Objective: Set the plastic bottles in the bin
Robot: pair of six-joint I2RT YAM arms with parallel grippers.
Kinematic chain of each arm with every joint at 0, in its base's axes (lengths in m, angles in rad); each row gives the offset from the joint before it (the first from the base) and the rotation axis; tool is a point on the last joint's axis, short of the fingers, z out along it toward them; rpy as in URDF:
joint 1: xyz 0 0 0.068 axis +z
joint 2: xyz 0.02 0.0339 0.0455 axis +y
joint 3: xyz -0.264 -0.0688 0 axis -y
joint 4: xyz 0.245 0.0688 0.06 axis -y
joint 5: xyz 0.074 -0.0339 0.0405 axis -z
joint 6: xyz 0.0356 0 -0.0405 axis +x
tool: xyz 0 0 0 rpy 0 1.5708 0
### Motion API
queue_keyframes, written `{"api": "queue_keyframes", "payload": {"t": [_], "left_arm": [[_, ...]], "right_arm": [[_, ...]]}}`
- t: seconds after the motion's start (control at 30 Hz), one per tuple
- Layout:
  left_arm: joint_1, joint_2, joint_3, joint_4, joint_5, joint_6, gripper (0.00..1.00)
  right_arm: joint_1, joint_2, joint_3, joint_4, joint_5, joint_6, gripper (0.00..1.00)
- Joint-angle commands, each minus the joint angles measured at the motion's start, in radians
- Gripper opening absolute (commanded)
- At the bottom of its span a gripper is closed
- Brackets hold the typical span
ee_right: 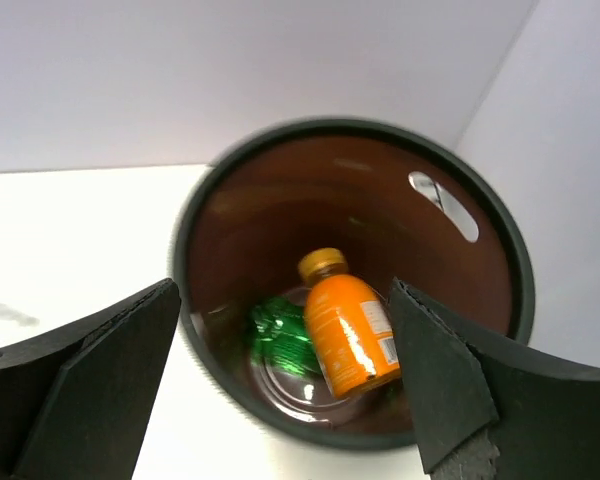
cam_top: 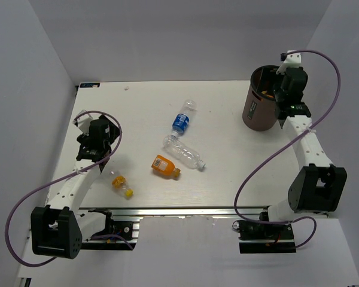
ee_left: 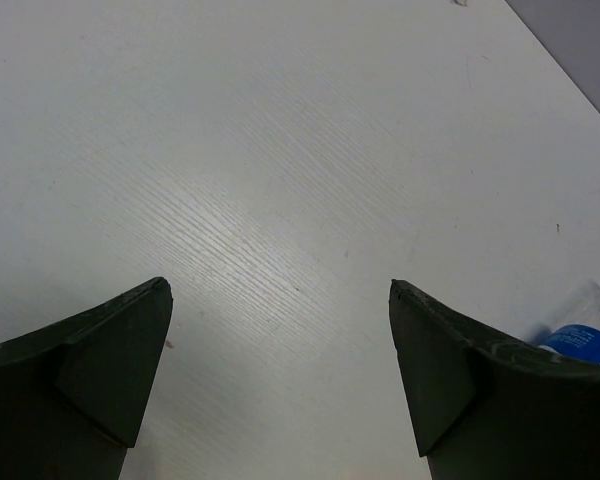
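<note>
A white table [cam_top: 227, 173] is seen from above, with two robot arms mounted at its near edge. At the far right stands the bin [cam_top: 254, 115], a tall dark-brown cylinder. The right gripper [ee_right: 282, 290] hangs over the bin's open mouth with its fingers spread wide and nothing between them.

The right wrist camera looks down into the bin. An orange-filled bottle [ee_right: 350, 332] with an orange cap lies tilted on the bottom. Just beside it is a crumpled green item [ee_right: 278, 338] that cannot be identified. A slot handle hole [ee_right: 442, 203] shows near the rim.

Four bottles lie on their sides on the table, outside the bin:
- a clear bottle with a blue label [cam_top: 180, 119], near the middle;
- a larger clear bottle [cam_top: 183, 151], just in front of it;
- a second orange-filled bottle [cam_top: 165, 166], close by the larger clear one;
- a small bottle with a yellow cap [cam_top: 122, 183], nearer the left arm.

The left gripper [ee_left: 280, 290] hovers over bare table at the left, fingers apart and holding nothing.
</note>
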Motion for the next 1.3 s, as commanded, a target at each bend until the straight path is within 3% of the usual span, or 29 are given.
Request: {"api": "queue_keyframes", "payload": {"t": [0.0,0.13,0.23,0.37,0.57,0.73,0.87,0.93,1.27], "left_arm": [[0.003,-0.012,0.006,0.030,0.034,-0.001,0.98],[0.003,-0.019,-0.017,0.075,0.053,-0.015,0.98],[0.003,-0.004,-0.018,0.089,0.090,-0.018,0.98],[0.003,0.002,-0.006,0.081,0.142,0.007,0.98],[0.003,-0.018,-0.047,0.106,0.094,0.022,0.98],[0.003,-0.001,-0.040,0.107,0.096,0.030,0.98],[0.003,0.008,-0.040,0.107,0.076,0.036,0.98],[0.003,0.013,-0.035,0.086,0.053,0.034,0.98],[0.003,-0.024,-0.041,0.067,-0.004,0.036,0.98]], "right_arm": [[-0.001,-0.132,-0.027,0.017,-0.109,0.021,0.89],[0.004,-0.207,-0.064,-0.018,-0.356,0.055,0.89],[0.047,-0.227,-0.041,-0.137,-0.422,0.006,0.89],[0.225,-0.210,-0.004,-0.257,-0.427,-0.112,0.89],[0.448,-0.105,0.030,-0.404,-0.596,-0.319,0.89],[0.591,0.007,0.088,-0.473,-0.463,-0.375,0.89],[0.636,0.098,0.126,-0.484,-0.490,-0.396,0.89],[0.671,0.201,0.201,-0.597,-0.454,-0.477,0.89],[0.771,0.489,0.447,-0.786,-0.205,-0.447,0.89]]}}
